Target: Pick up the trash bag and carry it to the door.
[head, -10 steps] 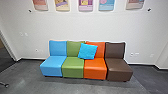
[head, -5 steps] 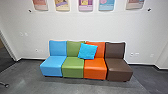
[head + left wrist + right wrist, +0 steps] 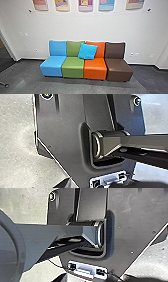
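**A:** ok, what could bite us here? starting close: what are the left gripper and right gripper doing?

**B:** can't tell for either, open, closed or holding something. both wrist cams have the robot's own wide dark plate, so a low arm swing might knock it.

**A:** and past that?

**B:** thin dark foot of something, lower left of the frame. cut left too tight and the base could snag it imo. then the row of blue, green, orange and brown armless padded seats mid-frame; roll straight on and you'd bump them.

**A:** the bright blue square cushion on there isn't the trash bag, right?

**B:** nah, but a sloppy grab could mix them up. can't tell where the bag is. dark opening at the left edge might be the door, not sure.
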Available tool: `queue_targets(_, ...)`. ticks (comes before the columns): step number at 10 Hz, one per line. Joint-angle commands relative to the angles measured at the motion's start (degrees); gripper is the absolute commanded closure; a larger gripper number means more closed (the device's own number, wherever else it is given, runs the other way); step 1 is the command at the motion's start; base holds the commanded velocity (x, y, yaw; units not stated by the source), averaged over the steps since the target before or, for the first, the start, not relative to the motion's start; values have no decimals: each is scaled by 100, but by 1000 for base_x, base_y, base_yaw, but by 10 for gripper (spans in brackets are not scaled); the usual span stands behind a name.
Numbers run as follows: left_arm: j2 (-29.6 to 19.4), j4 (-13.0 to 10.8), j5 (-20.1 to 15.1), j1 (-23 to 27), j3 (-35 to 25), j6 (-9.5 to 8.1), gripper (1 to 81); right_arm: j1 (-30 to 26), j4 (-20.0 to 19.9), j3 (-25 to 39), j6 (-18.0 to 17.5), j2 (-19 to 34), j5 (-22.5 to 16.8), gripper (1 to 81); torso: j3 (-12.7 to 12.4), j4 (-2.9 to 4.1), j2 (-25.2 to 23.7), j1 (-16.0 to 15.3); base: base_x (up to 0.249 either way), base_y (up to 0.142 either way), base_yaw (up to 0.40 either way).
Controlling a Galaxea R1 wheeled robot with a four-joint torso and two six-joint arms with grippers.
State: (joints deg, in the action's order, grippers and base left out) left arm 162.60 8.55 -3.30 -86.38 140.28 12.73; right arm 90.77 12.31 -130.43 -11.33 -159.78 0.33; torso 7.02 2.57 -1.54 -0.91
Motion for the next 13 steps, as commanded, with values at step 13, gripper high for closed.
queue_targets(13,-1001,1132,-1093,1153,-941,-33,10,-467,-1,2418,-133,2369,-270,10,507,0,-2791,-1764,0,0,0)
